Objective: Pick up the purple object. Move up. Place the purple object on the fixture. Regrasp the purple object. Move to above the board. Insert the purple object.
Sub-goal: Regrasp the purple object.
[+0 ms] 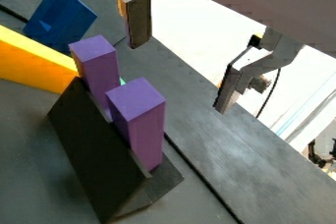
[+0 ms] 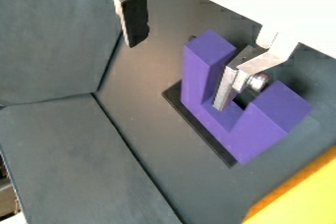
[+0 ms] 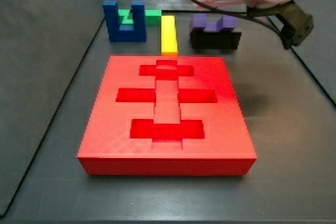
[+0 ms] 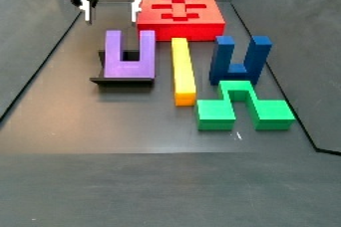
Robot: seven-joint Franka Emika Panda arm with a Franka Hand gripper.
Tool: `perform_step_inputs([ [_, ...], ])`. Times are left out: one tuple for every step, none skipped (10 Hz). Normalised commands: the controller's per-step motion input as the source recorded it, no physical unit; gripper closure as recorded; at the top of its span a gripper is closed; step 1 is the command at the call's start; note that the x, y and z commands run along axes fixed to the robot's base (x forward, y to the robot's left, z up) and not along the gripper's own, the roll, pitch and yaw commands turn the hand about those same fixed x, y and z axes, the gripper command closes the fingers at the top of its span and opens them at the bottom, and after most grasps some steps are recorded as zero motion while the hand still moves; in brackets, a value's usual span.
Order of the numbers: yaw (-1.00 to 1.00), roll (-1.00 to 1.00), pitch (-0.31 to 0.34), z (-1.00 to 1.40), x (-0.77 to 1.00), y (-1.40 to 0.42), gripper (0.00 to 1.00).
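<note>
Purple U-shaped plastic block [image 4: 130, 54], two square prongs joined by a base bar, lies on the small black box-like fixture [image 4: 119, 78] near the far edge of the dark table [image 4: 120, 171], beside a long yellow bar [image 4: 182, 70]. In a side view the purple block [image 3: 214, 23] sits on top of the fixture [image 3: 215, 39], behind the large flat red board [image 3: 167, 110] with its darker cross-shaped recesses. The block looks rigid, solid and light, with smooth, probably somewhat slippery faces and no fragile parts; its flat parallel sides should suit a parallel-jaw grip, and taking one prong or the base bar squarely across opposite faces seems the safest hold. The gripper [image 1: 184, 56] is released and holds nothing: in both wrist views its two silver fingers [image 2: 132, 12] stand well apart above the block. In a side view the gripper [image 4: 110, 8] hovers just behind the block, not touching it. Much is hard to make out: the robot arm blurs and covers part of the block in one side view, and the fixture's raised back wall is mostly hidden. A dark blue U-shaped block [image 4: 240, 58] and a green piece [image 4: 242, 106] lie to the side.
</note>
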Motion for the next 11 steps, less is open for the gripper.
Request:
perform_step_inputs([
  [0.16, 0.27, 0.197, -0.21, 0.30, -0.06, 0.00],
  [0.00, 0.00, 0.000, 0.00, 0.37, 0.00, 0.00],
  [0.00, -0.04, -0.086, 0.00, 0.44, 0.00, 0.00],
  [0.00, -0.14, -0.129, 0.00, 0.45, 0.03, 0.00],
  [0.00, -0.27, -0.151, -0.04, 0.41, 0.09, 0.00],
  [0.00, -0.25, -0.080, -0.11, 0.35, 0.04, 0.00],
  [0.00, -0.08, 0.000, -0.17, 0.24, 0.00, 0.00],
  [0.00, 0.00, 0.083, -0.34, 0.12, 0.00, 0.00],
  [0.00, 0.08, 0.163, -0.29, 0.01, 0.00, 0.00],
  [-0.04, 0.11, 0.174, -0.21, 0.00, 0.00, 0.00],
  [0.00, 0.11, 0.163, -0.27, 0.00, 0.00, 0.00],
])
